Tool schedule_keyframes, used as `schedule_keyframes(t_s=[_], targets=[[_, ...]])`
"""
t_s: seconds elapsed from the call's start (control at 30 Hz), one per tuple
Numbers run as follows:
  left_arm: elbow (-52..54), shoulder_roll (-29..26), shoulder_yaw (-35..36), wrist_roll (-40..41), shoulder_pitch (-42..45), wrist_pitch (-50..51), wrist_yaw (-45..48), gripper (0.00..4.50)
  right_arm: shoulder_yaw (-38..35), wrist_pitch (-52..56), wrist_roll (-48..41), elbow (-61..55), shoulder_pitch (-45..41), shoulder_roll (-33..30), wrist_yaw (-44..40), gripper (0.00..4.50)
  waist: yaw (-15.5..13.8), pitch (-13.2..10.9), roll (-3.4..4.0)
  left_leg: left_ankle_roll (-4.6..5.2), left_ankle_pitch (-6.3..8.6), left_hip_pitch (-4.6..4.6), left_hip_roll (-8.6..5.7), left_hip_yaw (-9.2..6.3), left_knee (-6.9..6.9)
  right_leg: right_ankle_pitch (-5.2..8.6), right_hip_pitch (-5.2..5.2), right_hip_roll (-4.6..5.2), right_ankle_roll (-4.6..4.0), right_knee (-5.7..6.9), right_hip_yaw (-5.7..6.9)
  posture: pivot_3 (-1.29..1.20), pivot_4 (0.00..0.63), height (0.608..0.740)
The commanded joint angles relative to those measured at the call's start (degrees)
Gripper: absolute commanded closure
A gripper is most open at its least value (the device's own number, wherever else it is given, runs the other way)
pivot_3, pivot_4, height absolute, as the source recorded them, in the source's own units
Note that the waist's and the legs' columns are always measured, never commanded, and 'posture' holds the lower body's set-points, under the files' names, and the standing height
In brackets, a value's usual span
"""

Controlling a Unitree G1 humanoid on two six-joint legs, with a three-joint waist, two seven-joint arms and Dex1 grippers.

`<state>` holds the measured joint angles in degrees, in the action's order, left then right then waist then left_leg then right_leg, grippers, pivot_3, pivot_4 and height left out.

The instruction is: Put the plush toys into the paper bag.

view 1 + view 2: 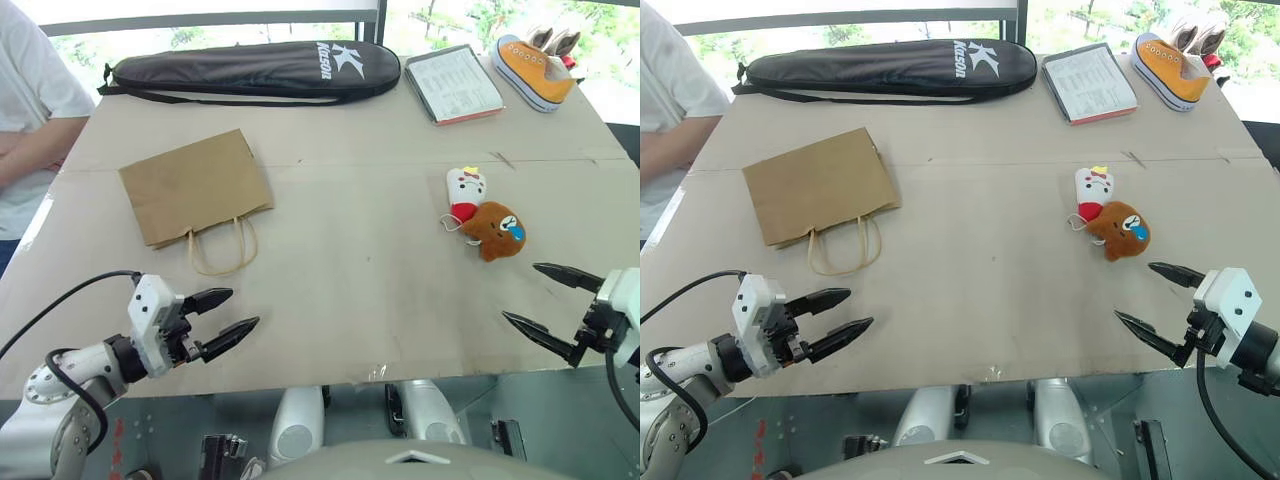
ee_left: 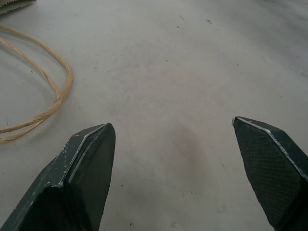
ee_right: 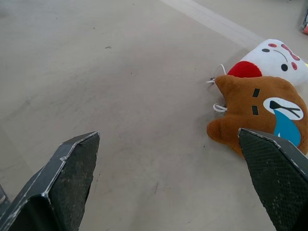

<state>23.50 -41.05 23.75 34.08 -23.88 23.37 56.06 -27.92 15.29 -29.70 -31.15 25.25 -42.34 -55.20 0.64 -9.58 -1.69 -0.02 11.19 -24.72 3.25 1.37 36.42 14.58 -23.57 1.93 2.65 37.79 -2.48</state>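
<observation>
Our left pincer (image 1: 226, 311) sits at the lower left of the head view, its two black fingers spread wide apart, clamped on nothing and hanging just over the bare grey-beige table top (image 1: 350, 260). At the lower right, the right pincer (image 1: 540, 296) is spread just as wide and empty too; its arm is cut off by the frame edge.

Further in, right of centre, we see the two plush toys touching each other: the round brown plush toy with a blue mark (image 1: 497, 230) lies nearer, and the white plush toy with red clothing and a yellow top (image 1: 465, 190) lies just behind it. In the right wrist view one finger (image 3: 276, 168) covers part of the brown toy.

Left of centre, the flat brown kraft paper bag (image 1: 195, 186) lies on its side, its twisted loop handles (image 1: 222, 250) pointing toward us.

Along the far edge lie a long black racket bag (image 1: 255, 70), a white printed booklet (image 1: 452, 84) and an orange sneaker (image 1: 534, 70). A person's white sleeve (image 1: 35, 75) is cropped at the upper left.
</observation>
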Motion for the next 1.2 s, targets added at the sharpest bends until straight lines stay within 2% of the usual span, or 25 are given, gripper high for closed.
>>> schedule_keyframes(t_s=[0.03, 0.1, 0.17, 0.27, 0.4, 0.47, 0.53, 0.77, 0.87, 0.9, 0.93, 1.03, 1.1, 1.2], targets=[[1.2, 0.4, 1.7, 2.0, 2.0, -0.1, -1.2, 0.29, 1.9, -0.2, -1.0, -2.2, -3.5, 1.0, 2.2, 0.0, 0.0, 0.0, -0.01, 0.0, 0.0, 0.0, 0.0, 0.0, 0.0, 0.0, 0.0, 0.0, 0.0, 0.0, 0.0, 0.0, 0.15, 0.74], [0.1, 0.9, 2.6, 2.7, 4.9, 0.1, -3.1, 0.29, 6.0, 1.1, -1.5, -4.9, -7.7, 2.0, 4.8, 0.0, 0.1, 0.0, -0.03, 0.0, 0.0, 0.03, 0.01, 0.02, 0.01, 0.03, -0.01, -0.04, 0.05, 0.02, 0.02, 0.0, 0.15, 0.74], [-2.8, 0.1, 3.2, 0.1, 7.1, -2.6, -3.1, 0.29, 10.5, 1.7, -0.5, -6.8, -11.3, 3.0, 6.4, 0.0, 0.1, 0.0, -0.01, -0.01, 0.0, 0.03, 0.01, -0.02, 0.01, 0.03, -0.03, -0.06, 0.07, 0.06, 0.08, 0.0, 0.15, 0.74], [-10.8, -4.5, 5.3, -6.5, 10.1, -13.4, 1.2, 0.29, 15.6, 2.3, 0.2, -9.4, -14.0, 3.4, 7.0, 0.0, 0.1, 0.0, 0.01, -0.01, 0.0, 0.11, -0.04, 0.01, 0.01, 0.03, -0.02, -0.08, 0.07, 0.11, 0.1, 0.0, 0.15, 0.74], [-24.8, -10.6, 6.4, -12.8, 12.4, -29.6, 8.8, 0.29, 17.8, 1.9, 0.1, -9.5, -15.3, 3.6, 7.4, 0.0, -0.1, 0.0, -0.19, 0.0, 0.0, -0.02, -0.05, 0.11, -0.02, -0.06, -0.06, -0.06, -0.2, -0.01, 0.2, 0.0, 0.15, 0.74], [-33.2, -12.6, 5.2, -18.0, 14.9, -42.5, 9.4, 0.29, 18.7, 0.8, 1.0, -8.3, -15.3, 4.0, 7.5, 0.0, -0.1, 0.0, -0.16, 0.0, 0.0, -0.01, 0.0, 0.18, -0.07, -0.06, -0.04, 0.01, -0.21, -0.04, 0.16, 0.0, 0.15, 0.74], [-39.5, -13.3, 3.6, -21.3, 18.6, -50.8, 8.5, 0.29, 19.4, -0.9, 2.5, -7.4, -14.7, 4.1, 7.1, 0.0, -0.2, 0.0, -0.18, 0.0, 0.0, 0.0, 0.02, 0.25, -0.09, -0.06, -0.05, 0.09, -0.21, -0.05, 0.13, 0.0, 0.15, 0.74], [-52.7, -14.1, -6.1, -32.0, 30.1, -70.9, 4.3, 0.29, 19.2, -3.0, 3.3, -6.9, -12.1, 5.8, 8.0, 0.0, -0.8, 0.2, -0.44, 0.0, 0.0, -0.02, 0.1, 0.6, -0.09, -0.08, -0.01, 0.21, -0.2, -0.02, 0.17, 0.0, 0.15, 0.74], [-54.4, -13.9, -9.1, -30.9, 32.5, -71.9, 4.9, 1.08, 18.4, -4.1, 3.5, -6.1, -10.1, 6.0, 7.7, 0.0, -0.8, 0.2, -0.46, 0.01, -0.01, -0.01, 0.1, 0.66, -0.09, -0.09, 0.0, 0.17, -0.19, 0.01, 0.15, 0.0, 0.15, 0.74], [-53.8, -13.5, -10.0, -29.1, 33.1, -70.8, 5.9, 1.47, 18.4, -4.5, 3.7, -6.0, -9.6, 6.3, 7.9, 0.0, -0.7, 0.2, -0.47, 0.01, -0.01, 0.0, 0.1, 0.67, -0.09, -0.09, -0.01, 0.15, -0.19, 0.02, 0.15, 0.0, 0.15, 0.74], [-53.5, -13.3, -10.6, -27.9, 33.4, -70.1, 6.6, 2.04, 18.4, -4.7, 3.8, -5.9, -9.4, 6.4, 8.1, 0.0, -0.7, 0.2, -0.47, 0.01, -0.01, 0.01, 0.09, 0.68, -0.09, -0.09, -0.01, 0.07, -0.19, 0.04, 0.15, 0.0, 0.15, 0.74], [-50.5, -12.8, -11.8, -22.7, 33.5, -64.6, 9.2, 3.32, 18.8, -4.9, 4.8, -6.0, -9.3, 7.3, 9.9, 0.0, -0.2, 0.2, -0.46, 0.01, -0.01, 0.05, 0.14, 0.68, -0.08, -0.09, -0.02, -0.03, -0.18, 0.13, 0.15, 0.0, 0.15, 0.74], [-44.8, -12.4, -12.6, -18.0, 33.3, -57.4, 10.4, 4.47, 19.8, -4.3, 9.8, -6.5, -9.4, 8.0, 14.3, 0.0, -0.1, 0.2, -0.47, 0.01, -0.01, 0.08, 0.18, 0.68, -0.07, -0.08, -0.01, -0.08, -0.18, 0.18, 0.16, 0.0, 0.15, 0.74], [-31.2, -11.4, -13.1, -6.2, 32.3, -36.9, 8.7, 4.47, 21.1, -1.0, 7.3, -7.0, -10.5, 7.8, 13.9, 0.0, -0.1, 0.2, -0.47, 0.01, -0.02, 0.05, 0.22, 0.71, -0.03, -0.08, -0.01, -0.08, -0.17, 0.18, 0.16, 0.0, 0.15, 0.74]])
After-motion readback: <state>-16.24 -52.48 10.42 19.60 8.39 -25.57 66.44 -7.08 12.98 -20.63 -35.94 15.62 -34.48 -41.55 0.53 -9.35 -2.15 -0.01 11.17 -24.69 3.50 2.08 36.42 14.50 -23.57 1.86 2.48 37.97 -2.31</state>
